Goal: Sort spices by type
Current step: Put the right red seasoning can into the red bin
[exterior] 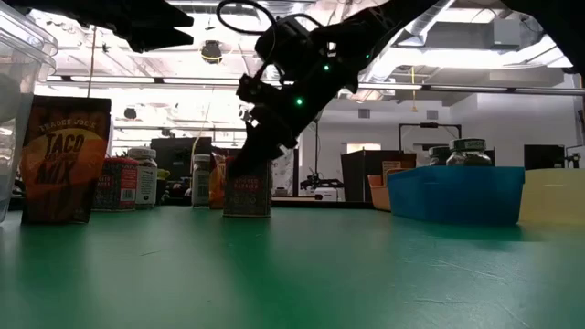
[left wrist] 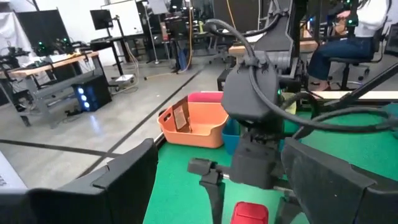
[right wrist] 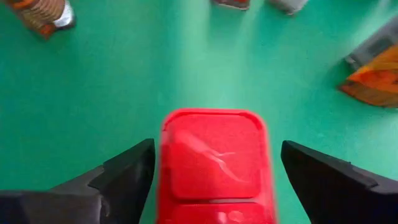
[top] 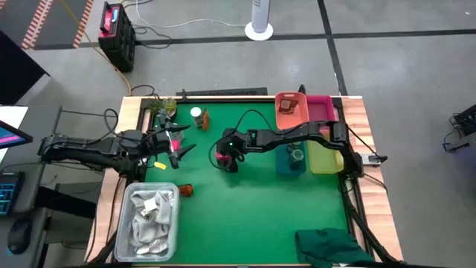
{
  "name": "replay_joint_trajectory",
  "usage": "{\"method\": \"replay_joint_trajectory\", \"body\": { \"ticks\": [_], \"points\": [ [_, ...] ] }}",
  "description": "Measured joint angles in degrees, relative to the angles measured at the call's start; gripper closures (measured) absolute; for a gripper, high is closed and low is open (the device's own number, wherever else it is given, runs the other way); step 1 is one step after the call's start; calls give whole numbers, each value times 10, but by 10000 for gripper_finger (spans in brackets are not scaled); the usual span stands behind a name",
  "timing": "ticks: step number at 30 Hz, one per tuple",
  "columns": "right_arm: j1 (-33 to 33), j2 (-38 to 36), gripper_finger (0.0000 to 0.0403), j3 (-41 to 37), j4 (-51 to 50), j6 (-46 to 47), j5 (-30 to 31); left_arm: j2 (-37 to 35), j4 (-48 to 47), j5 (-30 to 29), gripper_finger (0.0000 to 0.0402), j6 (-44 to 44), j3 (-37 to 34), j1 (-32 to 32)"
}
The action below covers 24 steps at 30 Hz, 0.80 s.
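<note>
A red-capped spice tin (right wrist: 214,162) stands upright on the green mat near the table's middle (exterior: 247,194). My right gripper (right wrist: 217,155) hangs over it, slanting down from the table's right, open. One finger stands on either side of the cap, with a small gap on each side. My left gripper (top: 178,147) is open and level at the table's left, above a pink-red box (top: 176,140). A taco mix packet (exterior: 64,160) and white-capped jars (exterior: 201,178) are spread over the left half.
Orange (top: 291,110), pink (top: 321,109), blue (top: 286,162) and yellow (top: 326,158) bins stand at the right, with jars in the blue one. A clear tub of white rags (top: 149,219) is at the near left. A spiky plant (top: 163,106) is at the far left and a green cloth (top: 331,246) at the near right.
</note>
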Motion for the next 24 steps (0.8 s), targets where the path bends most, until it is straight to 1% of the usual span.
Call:
{"method": "replay_joint_trajectory", "body": {
  "ticks": [3, 9, 11, 17, 22, 24],
  "points": [
    [0, -2, 59, 1, 4, 1, 1, 1, -4, 0, 74, 0, 0, 0],
    [-4, -2, 141, 1, -7, 9, 1, 1, -3, 0, 74, 0, 0, 0],
    [-4, -3, 163, 2, -21, 5, 3, 1, -4, 0, 74, 0, 0, 0],
    [-7, -26, 165, 2, -87, 13, 5, 1, -6, 0, 74, -5, 0, 0],
    [-19, -82, 165, 0, -172, 15, 59, 2, -9, 0, 74, -8, 0, 0],
    [-27, -114, 165, 0, -200, 16, 66, 1, -12, 0, 74, -8, 0, 0]
  ]
}}
